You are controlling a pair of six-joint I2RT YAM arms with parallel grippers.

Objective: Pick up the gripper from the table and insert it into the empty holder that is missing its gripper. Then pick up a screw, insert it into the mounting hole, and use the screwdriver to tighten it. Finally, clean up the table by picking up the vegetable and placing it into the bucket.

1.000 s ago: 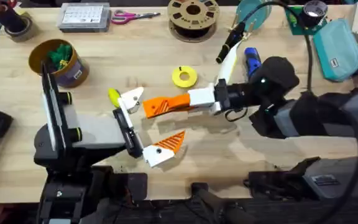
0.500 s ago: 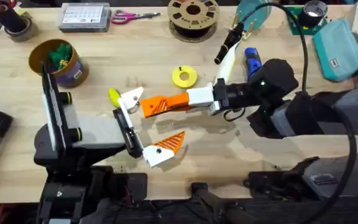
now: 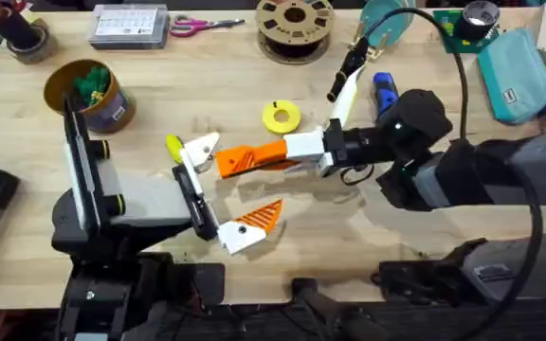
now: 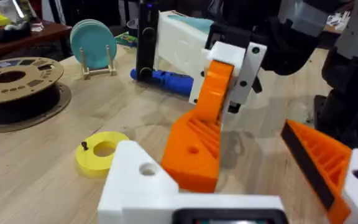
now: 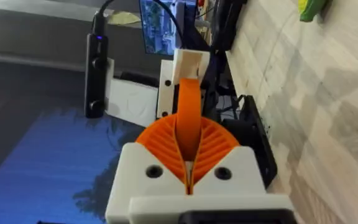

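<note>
While clamped in right tool (image 3: 254, 159), gripper (image 3: 243, 161) sits just beside holder (image 3: 200, 150).

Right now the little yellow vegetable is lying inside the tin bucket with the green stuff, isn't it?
No. The vegetable lies on the table, beside the left arm's white holder; the overhead view shows it. The bucket does hold green stuff.

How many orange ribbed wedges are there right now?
4: two are the right gripper pads, the loose gripper is clamped between them, and one wedge sits on the left gripper. More could be hidden.
</note>
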